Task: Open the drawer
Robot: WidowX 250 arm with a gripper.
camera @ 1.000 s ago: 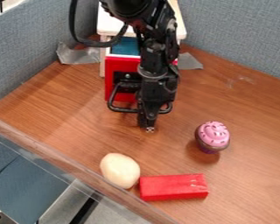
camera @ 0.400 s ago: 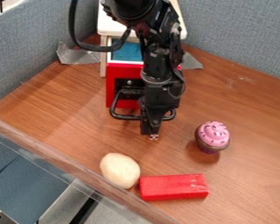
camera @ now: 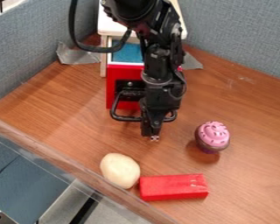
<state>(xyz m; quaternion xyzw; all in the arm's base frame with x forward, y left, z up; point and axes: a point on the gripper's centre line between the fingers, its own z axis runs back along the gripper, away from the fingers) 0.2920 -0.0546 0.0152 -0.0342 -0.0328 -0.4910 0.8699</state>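
The black gripper [camera: 154, 137] hangs in the middle of the camera view, directly in front of the drawer and over its black handle [camera: 127, 118], covering the handle's middle. The drawer [camera: 124, 74] has a red front and stands pulled out of its white cabinet [camera: 111, 27], with a blue inside showing behind the front. The arm hides the right part of the drawer front. The fingers are nearly closed.
A pink-topped cupcake [camera: 213, 136] stands to the gripper's right. Nearer the front edge, a pale potato-like object [camera: 120, 170] lies beside a red block [camera: 173, 187]. Grey-blue walls [camera: 31, 52] rise at the left and back.
The gripper has moved a little toward the front of the table. The drawer has come out farther with it, showing more of its blue inside.
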